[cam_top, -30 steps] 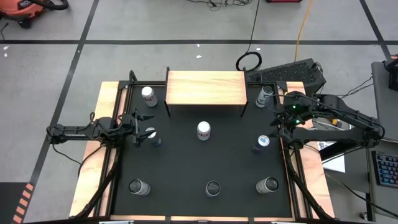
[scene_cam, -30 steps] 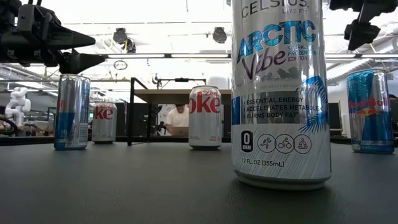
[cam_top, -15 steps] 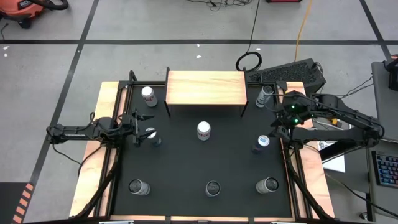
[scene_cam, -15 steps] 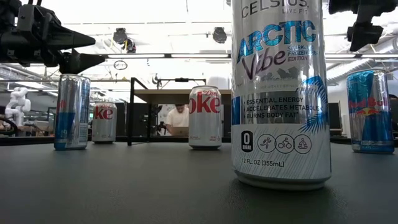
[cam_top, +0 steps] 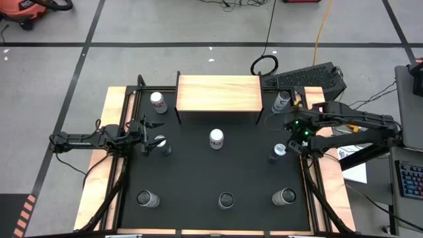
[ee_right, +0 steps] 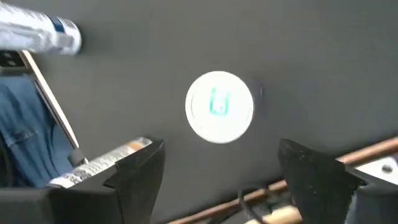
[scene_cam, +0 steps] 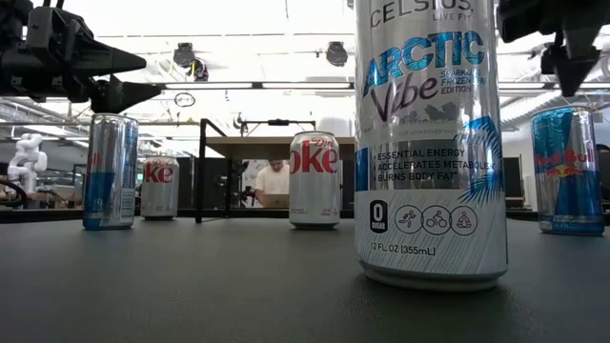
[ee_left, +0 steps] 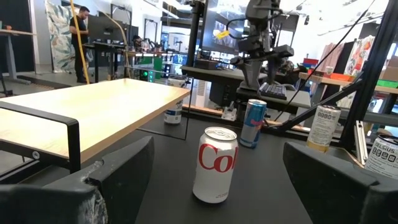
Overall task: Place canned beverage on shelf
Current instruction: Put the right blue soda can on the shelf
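Bright ceiling strip lights wash out the low view's background. The round silver can top glares, blurred. Short soft shadows lie on the matte black tabletop.

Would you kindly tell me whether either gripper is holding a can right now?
No; the right gripper is open above the Red Bull can, and the left gripper is open and empty.

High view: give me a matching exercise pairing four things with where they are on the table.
Things:
1. shelf
2. Diet Coke can
3. Red Bull can
4. left gripper

Places:
A. table centre
B. beneath the right gripper
C. far edge, middle
D. left side, above a can

Pairs: 1-C, 2-A, 3-B, 4-D
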Tool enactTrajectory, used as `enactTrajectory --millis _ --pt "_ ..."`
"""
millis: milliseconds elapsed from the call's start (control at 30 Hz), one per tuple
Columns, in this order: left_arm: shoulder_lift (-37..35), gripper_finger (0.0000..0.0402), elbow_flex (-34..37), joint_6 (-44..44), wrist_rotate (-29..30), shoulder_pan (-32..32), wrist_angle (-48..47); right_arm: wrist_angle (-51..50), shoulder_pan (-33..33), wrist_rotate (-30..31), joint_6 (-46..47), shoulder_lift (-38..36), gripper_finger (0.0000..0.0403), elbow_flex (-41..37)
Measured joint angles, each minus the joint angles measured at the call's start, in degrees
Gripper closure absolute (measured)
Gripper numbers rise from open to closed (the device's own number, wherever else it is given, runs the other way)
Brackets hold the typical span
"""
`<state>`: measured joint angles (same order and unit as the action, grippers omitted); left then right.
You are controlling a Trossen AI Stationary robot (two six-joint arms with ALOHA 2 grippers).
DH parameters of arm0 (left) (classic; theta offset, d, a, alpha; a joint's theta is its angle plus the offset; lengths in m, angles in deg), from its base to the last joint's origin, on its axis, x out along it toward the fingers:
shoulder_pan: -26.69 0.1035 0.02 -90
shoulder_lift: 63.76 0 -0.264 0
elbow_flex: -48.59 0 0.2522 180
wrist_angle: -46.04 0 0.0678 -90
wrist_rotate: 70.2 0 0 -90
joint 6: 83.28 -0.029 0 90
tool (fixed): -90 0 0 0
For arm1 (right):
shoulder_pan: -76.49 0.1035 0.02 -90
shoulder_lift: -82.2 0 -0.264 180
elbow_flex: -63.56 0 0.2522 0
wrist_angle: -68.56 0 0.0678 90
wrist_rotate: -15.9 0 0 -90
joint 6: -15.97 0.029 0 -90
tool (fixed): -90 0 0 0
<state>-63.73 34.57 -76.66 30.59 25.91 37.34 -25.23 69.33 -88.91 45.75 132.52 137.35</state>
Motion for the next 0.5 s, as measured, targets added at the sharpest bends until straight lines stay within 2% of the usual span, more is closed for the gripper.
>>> enactTrajectory --millis 100,400,500 --pt "0.0 0.0041 0.0 0.0 0.0 0.0 0.0 0.8 2.0 0.6 1.8 0.7 0.0106 0.0" --pt "0.0 0.0041 0.0 0.0 0.0 0.0 0.0 1.3 6.9 10.7 6.5 4.2 0.0106 0.0" --pt "0.0 0.0041 0.0 0.0 0.0 0.0 0.0 1.3 8.1 12.0 7.7 5.6 0.0106 0.0"
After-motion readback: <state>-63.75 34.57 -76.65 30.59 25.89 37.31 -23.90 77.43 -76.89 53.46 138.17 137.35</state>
